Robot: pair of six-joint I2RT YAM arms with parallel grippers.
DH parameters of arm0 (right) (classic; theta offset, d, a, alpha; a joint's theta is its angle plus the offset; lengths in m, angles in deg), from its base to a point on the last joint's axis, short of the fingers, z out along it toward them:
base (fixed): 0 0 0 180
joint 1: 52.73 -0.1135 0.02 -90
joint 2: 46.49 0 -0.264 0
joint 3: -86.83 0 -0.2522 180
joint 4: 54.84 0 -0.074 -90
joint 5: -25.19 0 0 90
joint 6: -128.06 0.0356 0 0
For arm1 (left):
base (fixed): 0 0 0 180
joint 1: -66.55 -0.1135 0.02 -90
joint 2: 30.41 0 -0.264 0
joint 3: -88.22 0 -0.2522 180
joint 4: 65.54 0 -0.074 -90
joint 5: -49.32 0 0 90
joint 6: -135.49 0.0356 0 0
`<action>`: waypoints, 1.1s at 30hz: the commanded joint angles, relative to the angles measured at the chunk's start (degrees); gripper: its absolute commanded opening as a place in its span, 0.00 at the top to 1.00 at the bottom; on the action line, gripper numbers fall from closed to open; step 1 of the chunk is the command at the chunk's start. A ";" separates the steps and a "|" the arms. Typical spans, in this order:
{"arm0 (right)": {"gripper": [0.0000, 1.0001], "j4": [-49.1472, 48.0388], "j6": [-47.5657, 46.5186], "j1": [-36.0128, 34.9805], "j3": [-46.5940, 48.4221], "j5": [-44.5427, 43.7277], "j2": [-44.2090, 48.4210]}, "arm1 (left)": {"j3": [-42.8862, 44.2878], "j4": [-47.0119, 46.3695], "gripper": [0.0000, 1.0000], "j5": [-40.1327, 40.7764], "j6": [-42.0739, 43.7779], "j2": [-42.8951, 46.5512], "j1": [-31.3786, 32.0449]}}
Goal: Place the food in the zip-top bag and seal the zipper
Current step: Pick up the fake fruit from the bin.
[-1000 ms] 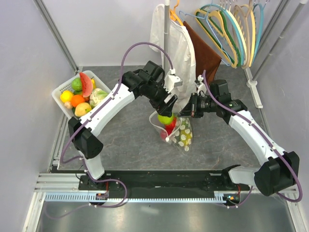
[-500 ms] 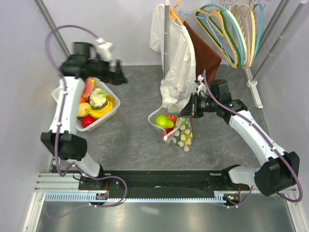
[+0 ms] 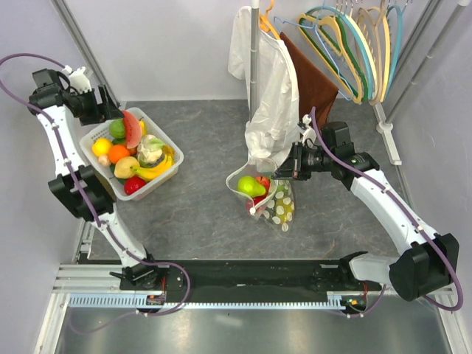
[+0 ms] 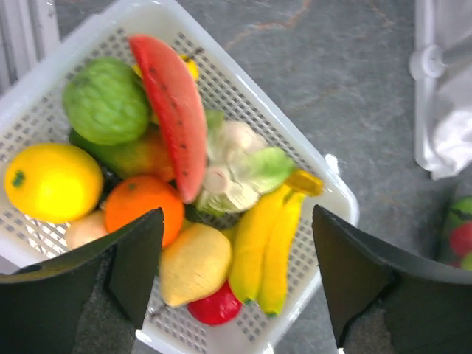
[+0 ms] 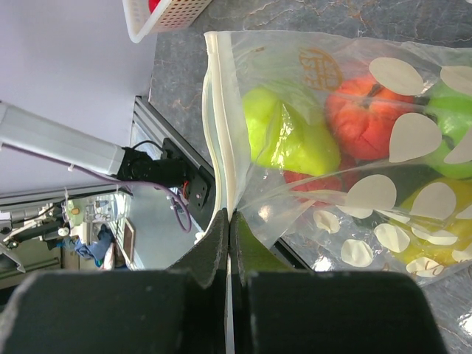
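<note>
white lattice basket (image 4: 341,209) at the table's far left corner holds loose food (image 4: 221,177). the left hand (image 4: 236,243) hangs over it, fingers spread wide and empty. i'd drop onto a piece lying on top, like the watermelon slice (image 4: 173,118), gripping across its thin sides, clear of the rim. near the table's middle the right hand (image 5: 225,221) is pinched tight on the dotted bag (image 5: 383,221) by its zipper (image 5: 221,118), mouth lifted; it should hold steady.

Glossy toy fruit (image 4: 177,125) in a white lattice plastic basket (image 4: 313,158).
</note>
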 commanded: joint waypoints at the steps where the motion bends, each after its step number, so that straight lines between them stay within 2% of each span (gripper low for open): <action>1: 1.00 -1.17 -0.50 0.11 1.02 0.91 1.37 | 9.33 -2.83 0.17 3.37 0.52 -6.61 0.48; 4: 1.00 -1.17 -0.58 0.02 0.93 0.83 1.11 | 14.78 -4.23 0.23 5.05 0.96 -11.97 1.01; 9: 1.00 -1.43 -0.76 0.11 0.41 0.65 0.84 | 13.65 -10.12 0.27 4.88 0.09 -15.05 1.98; 12: 1.00 -1.34 -0.58 0.11 0.49 0.65 0.75 | 13.91 -13.38 0.27 3.03 -1.15 -17.16 2.33; 17: 1.00 -1.17 -0.67 0.20 0.06 0.30 0.93 | 15.41 -14.96 0.25 4.34 -1.06 -19.89 4.00; 33: 1.00 -0.38 -1.11 0.37 1.29 0.21 -0.13 | 14.97 -19.01 0.28 13.75 -3.35 -25.17 6.55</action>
